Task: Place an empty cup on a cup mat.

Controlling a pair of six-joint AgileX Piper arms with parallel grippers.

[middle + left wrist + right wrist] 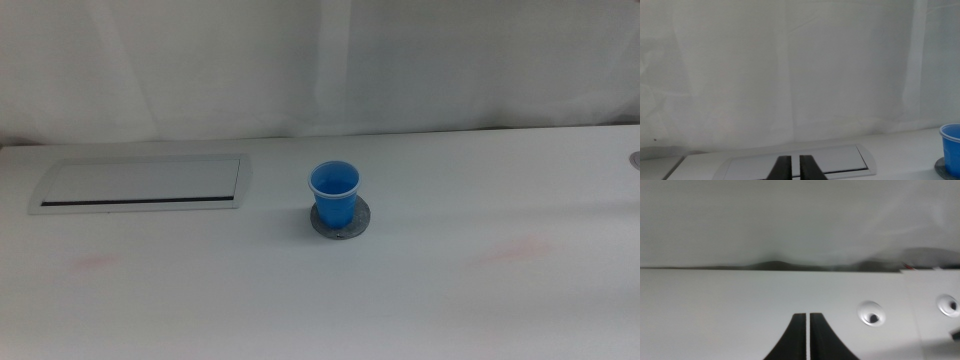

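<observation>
The blue cup [333, 194] stands upright on the round grey cup mat [341, 222] near the middle of the table, empty inside. Part of the cup [952, 147] and the mat's edge [940, 165] also show in the left wrist view. Neither arm shows in the middle view. My left gripper [795, 167] is shut and empty, back from the cup and off to its left. My right gripper [808, 330] is shut and empty, over bare table away from the cup.
A white rectangular panel [140, 185] with a dark slot lies on the table at the left; it also shows in the left wrist view [800, 159]. Two round holes [871, 313] sit in the table by the right gripper. A white curtain hangs behind the table.
</observation>
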